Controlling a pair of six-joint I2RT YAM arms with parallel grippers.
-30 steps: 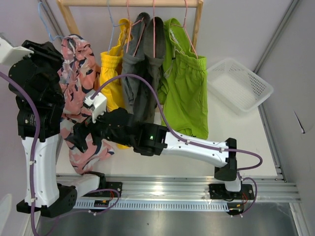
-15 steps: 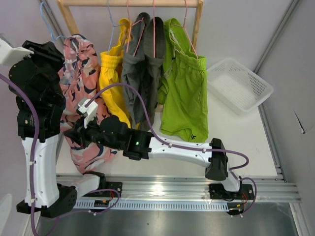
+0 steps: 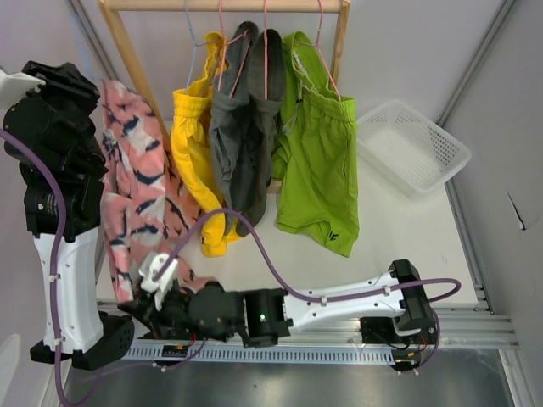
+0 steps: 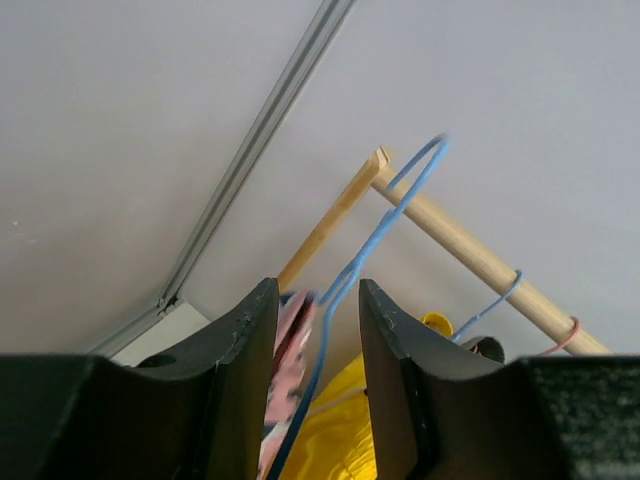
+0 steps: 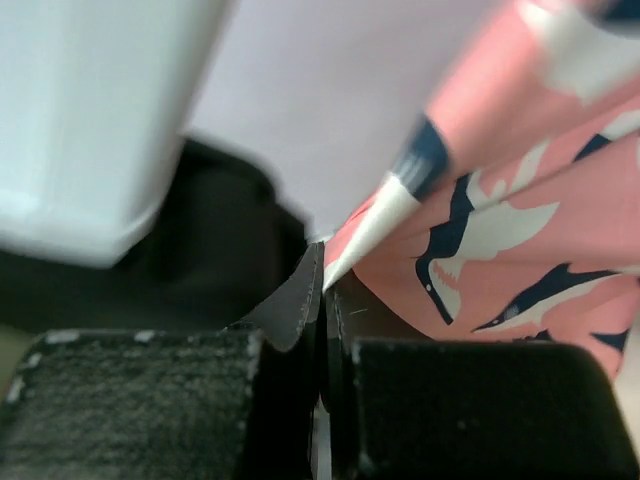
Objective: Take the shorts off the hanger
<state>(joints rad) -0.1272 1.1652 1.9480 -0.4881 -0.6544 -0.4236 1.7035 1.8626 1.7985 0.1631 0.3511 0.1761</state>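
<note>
The pink shorts (image 3: 136, 195) stretch down the left of the frame, left of the wooden rail (image 3: 225, 5). At the bottom left the right arm's fingers (image 5: 290, 305) are closed on their lower edge. At the upper left the left arm's fingers (image 4: 250, 330) stand apart, with the blue hanger (image 4: 385, 225) and pink cloth between them; I cannot tell whether they clamp it. The yellow pair (image 3: 191, 136), grey pair (image 3: 242, 144) and green pair (image 3: 318, 161) hang from the rail.

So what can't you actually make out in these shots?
Left gripper: lost against its own black arm in the top view; the left wrist view doesn't show whether it clamps the blue hanger.
Pink shorts: blurred and cut off in the right wrist view, hem tip hidden inside the shut right gripper.
Green shorts: logo too small to read.
</note>
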